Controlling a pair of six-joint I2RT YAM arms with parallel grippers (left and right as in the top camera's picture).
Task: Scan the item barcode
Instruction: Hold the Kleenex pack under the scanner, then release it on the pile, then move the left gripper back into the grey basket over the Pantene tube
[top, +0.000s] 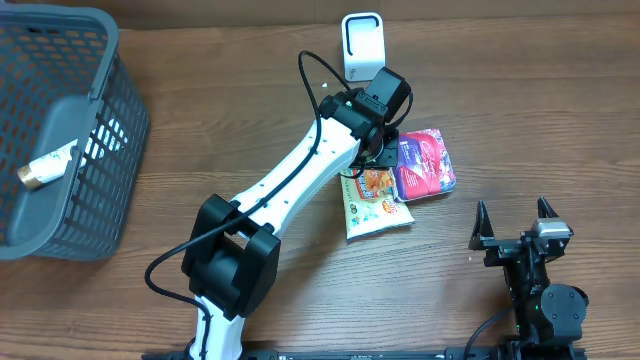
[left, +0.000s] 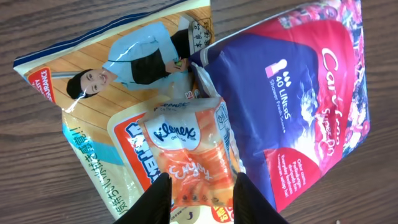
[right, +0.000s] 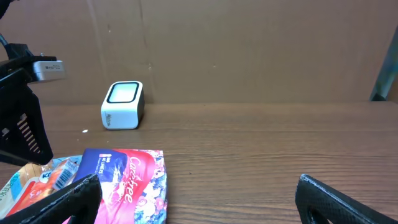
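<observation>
- The tissue pack (left: 189, 149) looks light and squashy: soft tissues in slick film. It will dent under pressure and could slide, so a gentle pinch across its narrow width near one end seems the safest hold.
- The film crinkles, so the barcode side probably needs to face the scanner (top: 362, 42) flat. A barcode shows on the pack's side.
- It is a small orange pack with a white and blue Kleenex logo, glossy and slightly wrinkled.
- It lies mid-surface (top: 250, 100) on top of a yellowish snack bag (left: 93, 118). A purple and red liners packet (left: 298, 106) is just beside it, and the scanner stands a little beyond the pile.
- The left fingers (left: 155, 202) are narrowly parted at the pack's near end. Whether they are pinching it cannot be told.
- The right fingers (top: 481, 228) are spread wide and holding nothing, well apart from the pile.
</observation>
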